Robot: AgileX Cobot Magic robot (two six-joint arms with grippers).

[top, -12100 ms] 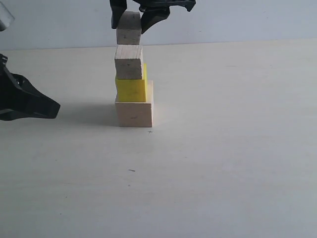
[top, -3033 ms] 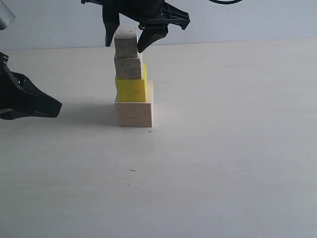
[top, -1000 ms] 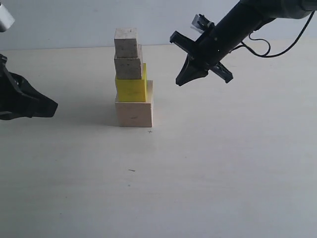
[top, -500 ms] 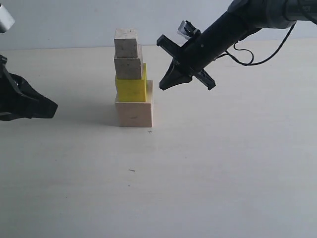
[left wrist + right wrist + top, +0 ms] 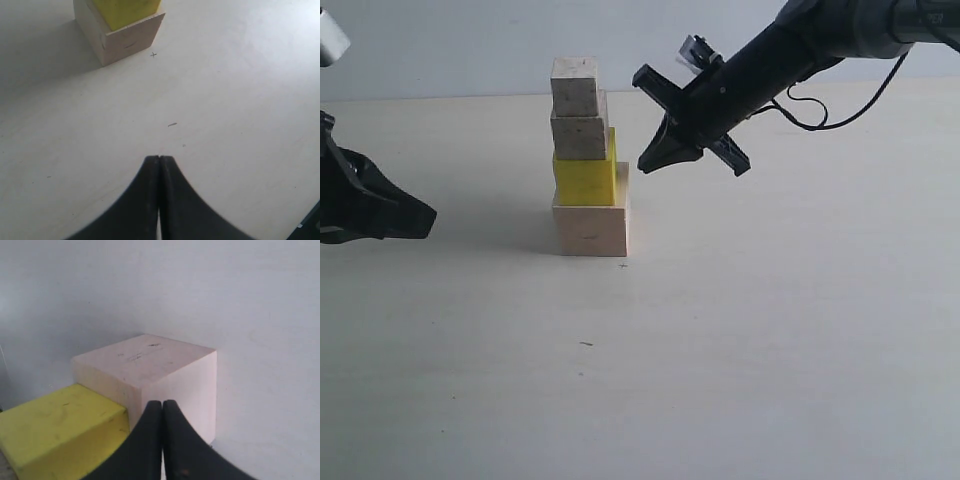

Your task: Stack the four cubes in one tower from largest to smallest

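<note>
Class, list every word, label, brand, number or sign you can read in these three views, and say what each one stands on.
"+": a tiny dark cross on the table, just off the bottom corner of the largest wooden cube.
Small dark marks on that cube's faces: too small to read, and probably not writing.
No words, brands, labels or numbers can be read anywhere else.

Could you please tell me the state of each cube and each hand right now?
large cube: on the table, base of the tower.
yellow cube: stacked on the large cube.
medium cube: stacked on the yellow cube.
small cube: on top, held by nothing.
left hand: shut, empty, away from the tower.
right hand: shut, empty, beside the tower, not touching.
</note>
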